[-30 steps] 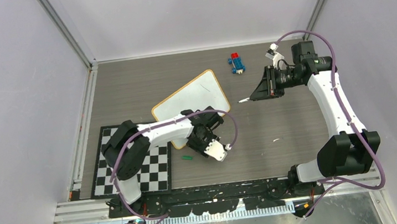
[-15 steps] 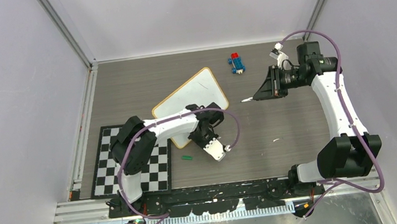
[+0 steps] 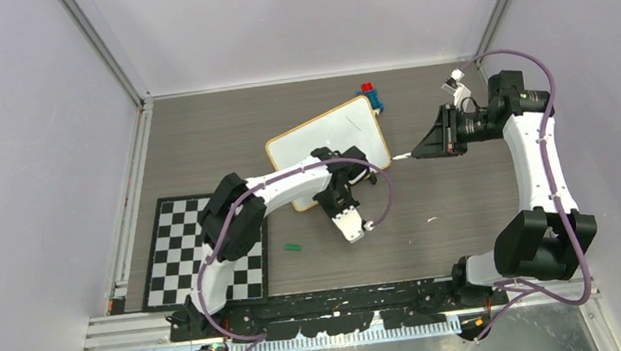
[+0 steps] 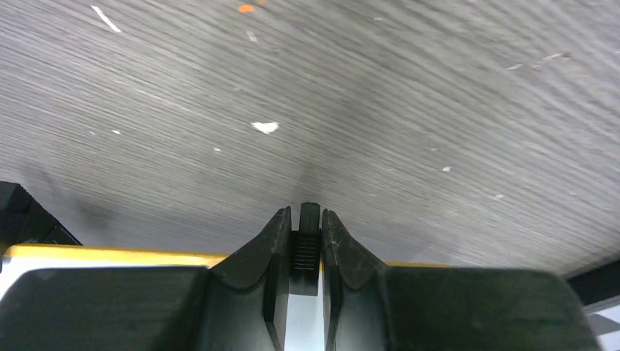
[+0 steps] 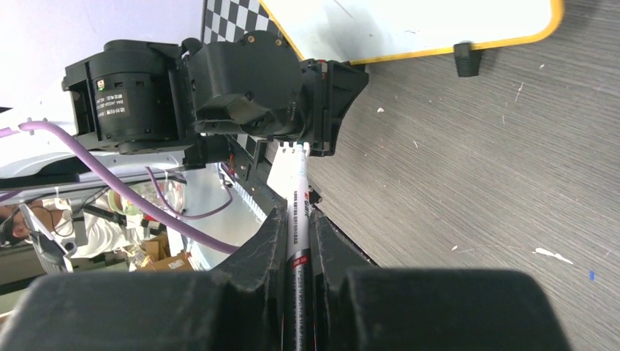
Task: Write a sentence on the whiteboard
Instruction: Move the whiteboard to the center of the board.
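Observation:
The whiteboard (image 3: 327, 146) lies tilted in mid table, white with an orange frame, and I see no green sentence on it. My left gripper (image 3: 336, 183) is at its near edge. In the left wrist view the left gripper (image 4: 310, 216) is shut on one black foot (image 4: 310, 245) of the board, with the orange frame (image 4: 110, 254) on either side. My right gripper (image 3: 430, 145) is shut on a white marker (image 3: 403, 157) whose tip points left, just off the board's right corner. The right wrist view shows the marker (image 5: 297, 208) between the fingers and the whiteboard (image 5: 409, 22) ahead.
A small green cap (image 3: 292, 248) lies on the table near the front. A black-and-white checkerboard mat (image 3: 176, 259) lies at the front left. Red and blue toy blocks (image 3: 373, 95) touch the board's far right corner. A second black foot (image 5: 466, 58) shows on the board's edge.
My left gripper has dragged the whiteboard to the right and towards the back, up to the toy blocks. My right gripper has drawn back to the right with the marker.

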